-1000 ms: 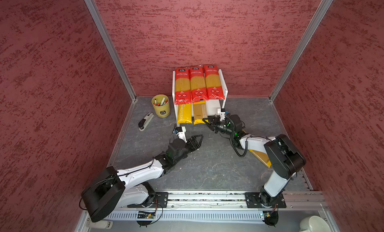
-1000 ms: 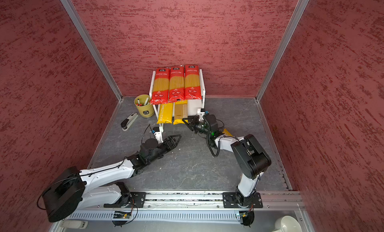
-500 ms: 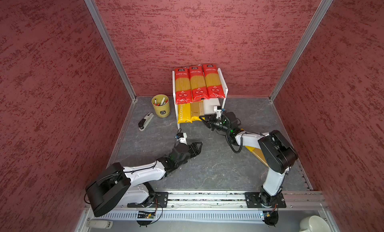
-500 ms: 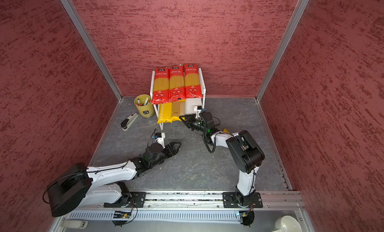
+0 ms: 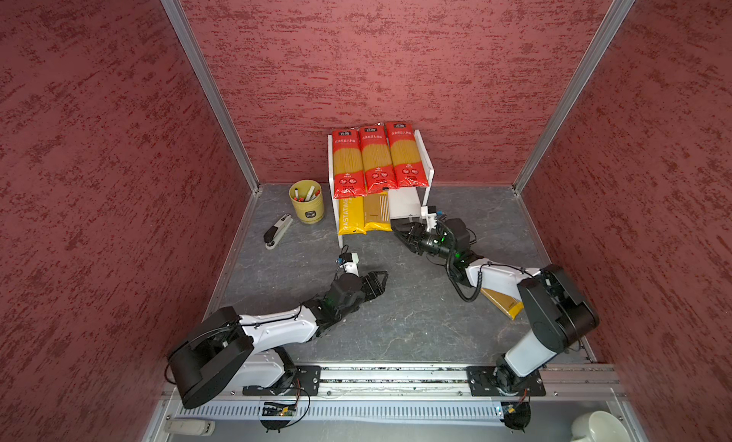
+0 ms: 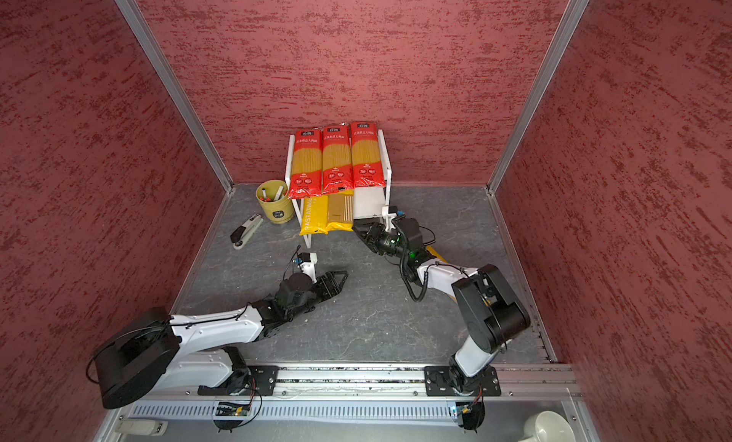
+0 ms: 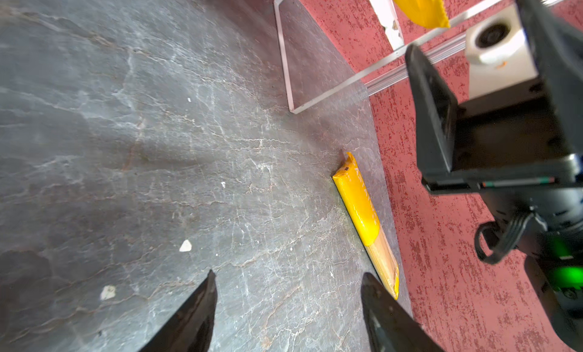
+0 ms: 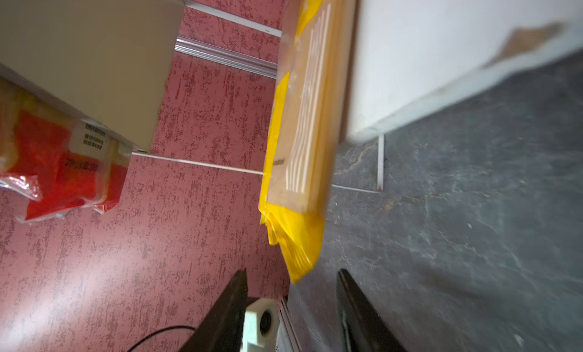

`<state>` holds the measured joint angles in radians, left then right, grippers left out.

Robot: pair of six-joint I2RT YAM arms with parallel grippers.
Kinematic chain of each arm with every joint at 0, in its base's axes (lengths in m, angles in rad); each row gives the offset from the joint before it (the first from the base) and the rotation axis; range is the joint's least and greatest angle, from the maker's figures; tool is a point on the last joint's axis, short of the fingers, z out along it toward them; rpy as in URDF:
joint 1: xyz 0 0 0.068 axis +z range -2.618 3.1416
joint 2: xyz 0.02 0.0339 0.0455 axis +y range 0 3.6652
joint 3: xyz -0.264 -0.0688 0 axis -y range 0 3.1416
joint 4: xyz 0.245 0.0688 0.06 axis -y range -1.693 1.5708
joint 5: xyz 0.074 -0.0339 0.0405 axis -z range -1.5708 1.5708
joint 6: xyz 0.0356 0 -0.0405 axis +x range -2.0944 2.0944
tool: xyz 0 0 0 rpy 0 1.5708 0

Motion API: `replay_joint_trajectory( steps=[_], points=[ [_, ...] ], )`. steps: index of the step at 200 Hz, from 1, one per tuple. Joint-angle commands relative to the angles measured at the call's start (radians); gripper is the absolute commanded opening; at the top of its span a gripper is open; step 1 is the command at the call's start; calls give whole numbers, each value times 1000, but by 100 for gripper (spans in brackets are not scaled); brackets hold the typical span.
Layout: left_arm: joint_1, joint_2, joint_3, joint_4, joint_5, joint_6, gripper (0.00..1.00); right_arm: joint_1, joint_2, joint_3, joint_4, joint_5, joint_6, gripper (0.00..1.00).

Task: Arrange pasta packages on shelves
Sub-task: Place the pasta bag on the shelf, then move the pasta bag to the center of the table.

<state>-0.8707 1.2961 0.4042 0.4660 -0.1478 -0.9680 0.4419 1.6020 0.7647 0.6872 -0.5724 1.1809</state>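
Looking over the rack [image 5: 405, 203] first, I see three red bags [image 5: 374, 158] side by side on its top tier. Two yellow bags [image 5: 350, 218] lie on the lower tier in the left and middle slots, their near ends hanging over the front edge. The right slot is bare white board. What has changed is at the middle bag [image 5: 378, 212]: a second ago the right gripper [image 5: 399, 231] was pinched shut on its near end, and now the jaws have sprung apart. From the right wrist view the bag's yellow tail [image 8: 293, 236] hangs just ahead of the black fingers [image 8: 232, 296], touching neither. The bag rests on the shelf on its own, about where it was being held. I take that as the fifth bag delivered, with one slot and one bag left. The last bag [image 5: 505, 303] lies on the floor near the right wall, partly hidden under the right arm. The left wrist view shows it flat and well clear of the rack [image 7: 359, 205]. The left gripper [image 5: 380, 279] has drawn back a little toward the near side. It hangs low over bare floor in the middle, jaws spread and holding nothing. The right gripper sits closest to the bare slot, but to my eye it must back away from the shelf before it can reach the bag behind it.
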Motion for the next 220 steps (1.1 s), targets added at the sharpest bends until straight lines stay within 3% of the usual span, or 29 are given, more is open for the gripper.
replay_joint_trajectory(
  steps=[1, 24, 56, 94, 119, 150, 187, 220],
  points=[
    [-36, 44, 58, 60, 16, 79, 72, -47, -96, -60, -168, -11, -106, 48],
    [-98, 118, 132, 70, 4, 170, 72, -123, -174, -59, -481, 49, -284, 48],
    [-190, 227, 239, 71, -6, 301, 72, -194, -231, 4, -846, 283, -526, 51],
    [-237, 296, 307, 60, 22, 345, 72, -255, -246, 47, -1061, 645, -613, 60],
    [-239, 296, 310, 55, 25, 350, 72, -295, -254, 21, -1073, 743, -584, 68],
    [-237, 273, 280, 66, 6, 349, 72, -334, -229, -29, -1037, 742, -530, 72],
    [-232, 275, 269, 74, 2, 347, 72, -329, -161, -127, -903, 526, -456, 66],
    [-229, 311, 285, 91, 6, 323, 72, -185, -118, -197, -778, 440, -311, 64]
  ],
)
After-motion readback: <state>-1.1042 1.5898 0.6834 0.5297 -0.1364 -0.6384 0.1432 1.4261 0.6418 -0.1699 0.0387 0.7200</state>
